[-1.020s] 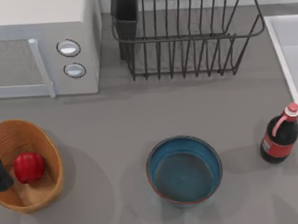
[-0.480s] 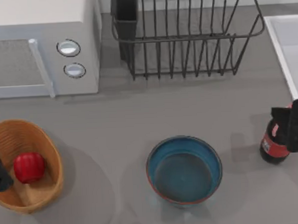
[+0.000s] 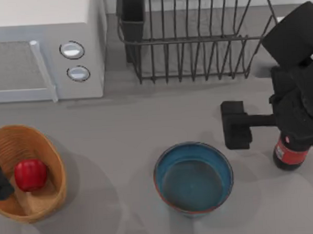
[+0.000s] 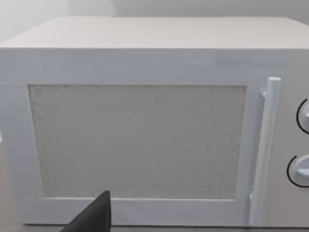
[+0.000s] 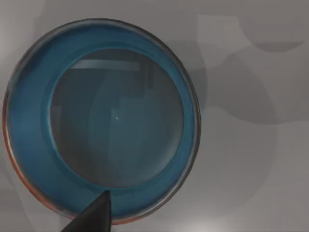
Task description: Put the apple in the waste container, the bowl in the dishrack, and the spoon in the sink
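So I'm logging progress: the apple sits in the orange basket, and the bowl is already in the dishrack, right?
Not quite. The apple does sit in the orange basket, but the bowl stands on the table in front of the dishrack, not in it, as the top view shows.

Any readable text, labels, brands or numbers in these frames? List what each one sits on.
No text can be read anywhere.
Bottle: red label, with no legible print on it, partly covered by the right arm.
Microwave: two round knobs, with no markings or numbers that can be made out.
Bowl, basket, apple, dishrack: plain, no lettering.
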{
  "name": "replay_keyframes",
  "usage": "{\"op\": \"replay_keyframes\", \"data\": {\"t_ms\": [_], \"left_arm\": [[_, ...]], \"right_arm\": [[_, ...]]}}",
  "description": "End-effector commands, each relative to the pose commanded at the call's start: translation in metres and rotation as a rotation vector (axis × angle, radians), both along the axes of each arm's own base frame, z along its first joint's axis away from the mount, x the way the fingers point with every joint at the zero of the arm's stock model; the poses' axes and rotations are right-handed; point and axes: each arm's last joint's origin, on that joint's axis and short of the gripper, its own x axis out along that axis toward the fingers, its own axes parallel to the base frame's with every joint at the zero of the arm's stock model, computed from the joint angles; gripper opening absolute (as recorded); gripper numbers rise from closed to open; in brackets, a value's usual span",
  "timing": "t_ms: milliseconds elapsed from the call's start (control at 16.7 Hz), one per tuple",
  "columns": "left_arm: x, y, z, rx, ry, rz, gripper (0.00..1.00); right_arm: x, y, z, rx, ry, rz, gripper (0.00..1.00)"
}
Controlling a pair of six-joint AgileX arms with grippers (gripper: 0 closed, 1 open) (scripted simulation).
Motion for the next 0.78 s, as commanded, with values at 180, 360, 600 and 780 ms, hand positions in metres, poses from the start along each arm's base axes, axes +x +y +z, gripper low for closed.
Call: {"op": "replay_keyframes", "data": {"t_ms": [180, 360, 600, 780], "left_arm": [[0.000, 0.000, 0.000, 0.000, 0.000, 0.000, 1.00], [0.000, 0.000, 0.000, 0.000, 0.000, 0.000, 1.00], [0.000, 0.000, 0.000, 0.000, 0.000, 0.000, 1.00], [0.000, 0.000, 0.000, 0.000, 0.000, 0.000, 1.00]], "right_arm": [[0.025, 0.031, -0.015, -0.107, 0.172, -0.019, 1.00], [0.044, 0.049, -0.024, -0.169, 0.273, -0.041, 1.00], [0.052, 0.053, -0.029, -0.191, 0.312, -0.053, 1.00], [0.052, 0.053, -0.028, -0.190, 0.310, -0.052, 1.00]]}}
